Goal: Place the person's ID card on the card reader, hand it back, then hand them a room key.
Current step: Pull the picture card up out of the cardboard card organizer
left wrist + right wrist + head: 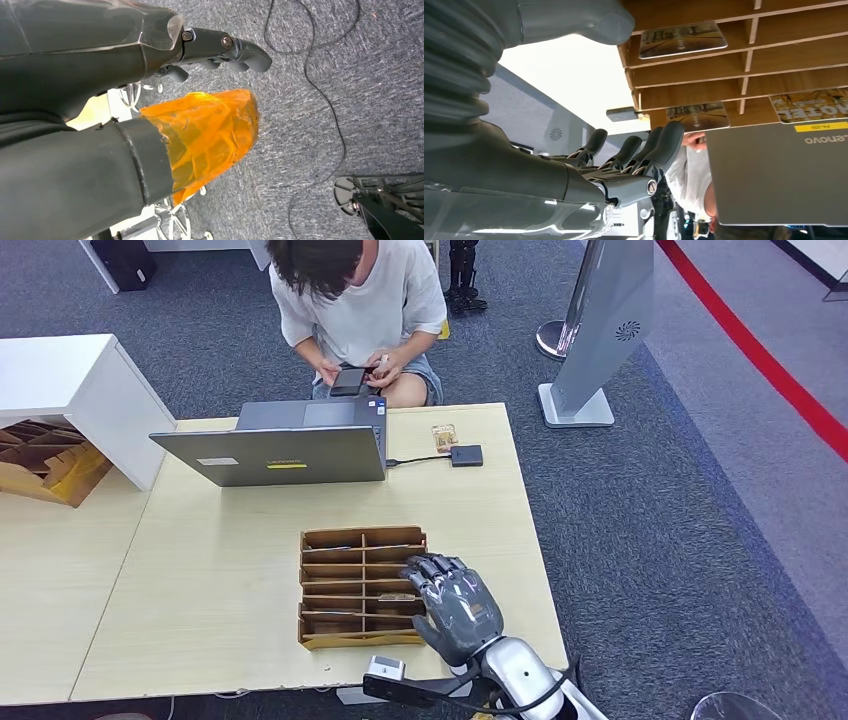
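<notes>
A wooden slotted rack point(355, 585) lies on the table's near edge, and several room key cards point(682, 39) lie in its slots. My right hand point(455, 605) hovers at the rack's right side, its fingers point(639, 152) over the right-hand slots. The thumb point(574, 20) stands apart from the fingers and nothing is between them. A small black card reader point(466, 455) is cabled to the laptop, with a small card point(444, 437) lying on the table just behind it. My left hand point(220, 47) hangs over the carpet, holding nothing.
An open grey laptop point(290, 445) stands at the table's far side. Behind it a person point(360, 300) sits looking at a phone point(348, 380). A white cabinet point(75, 390) is at the left. A grey kiosk stand point(600, 330) is on the carpet to the right.
</notes>
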